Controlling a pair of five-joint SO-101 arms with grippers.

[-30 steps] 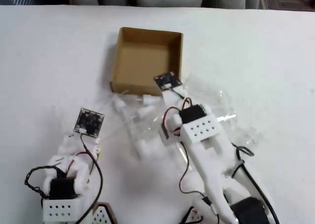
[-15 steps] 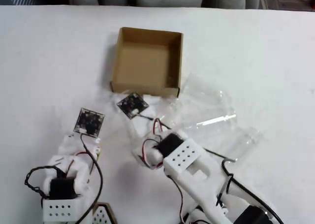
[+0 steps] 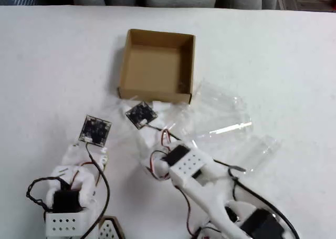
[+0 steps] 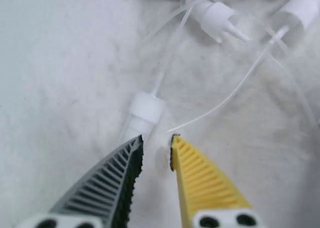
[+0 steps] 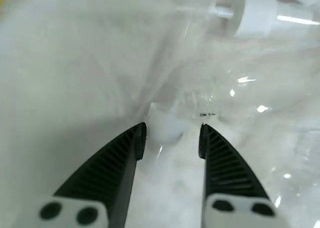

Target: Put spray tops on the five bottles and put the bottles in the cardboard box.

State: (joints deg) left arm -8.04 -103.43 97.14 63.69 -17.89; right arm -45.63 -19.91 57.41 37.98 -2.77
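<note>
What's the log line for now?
left gripper: open, at white plastic spray top | right gripper: open, at neck of clear plastic bottle

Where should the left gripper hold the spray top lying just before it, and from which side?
Grip the spray top at its white collar, its widest and firmest part, not the thin tube. It lies flat on the table with the tube pointing away from the left gripper, so probably come down from above, one finger on each side.

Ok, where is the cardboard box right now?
In the high view the cardboard box sits open on the table, toward its far edge, clear bottles lying just off its near right corner.
</note>
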